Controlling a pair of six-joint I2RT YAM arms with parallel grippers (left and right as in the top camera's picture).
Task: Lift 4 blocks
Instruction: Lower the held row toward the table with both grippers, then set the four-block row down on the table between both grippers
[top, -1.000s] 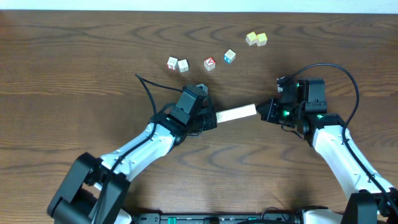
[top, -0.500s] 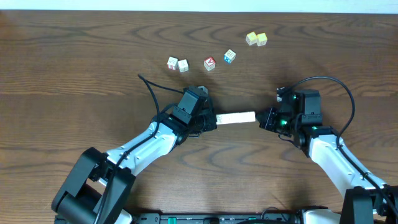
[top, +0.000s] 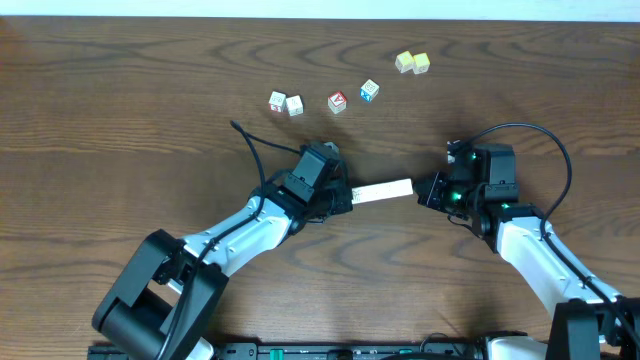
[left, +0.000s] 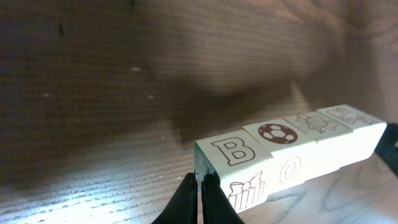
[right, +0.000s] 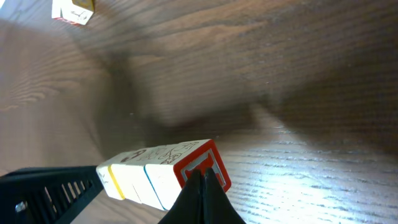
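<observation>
- The left gripper (left: 199, 188) has its jaws fully closed with nothing pinched between them. The joined tips press against the end face of the blocks (left: 292, 149), just below the cube lettered B.
- The right gripper (right: 201, 185) is also closed tight and empty. Its tips bear on the red-framed face at the opposite end of the row.
- The four blocks sit end to end as one straight bar, squeezed between the two grippers near the middle of the table (top: 100, 120). The bar is slightly tilted in the overhead view. Its shadow lies on the wood detached from it, so it looks to hang above the surface.
- Toward the far edge, well apart from the bar and both arms, lie loose cubes:
  - two white cubes (top: 285, 103) just beside each other
  - a red-faced cube (top: 337, 101)
  - a blue-faced cube (top: 369, 91)
  - two pale yellow cubes (top: 412, 63), touching
- A black cable (top: 245, 150) loops off the left arm, and another cable (top: 560, 150) arches over the right arm.
</observation>
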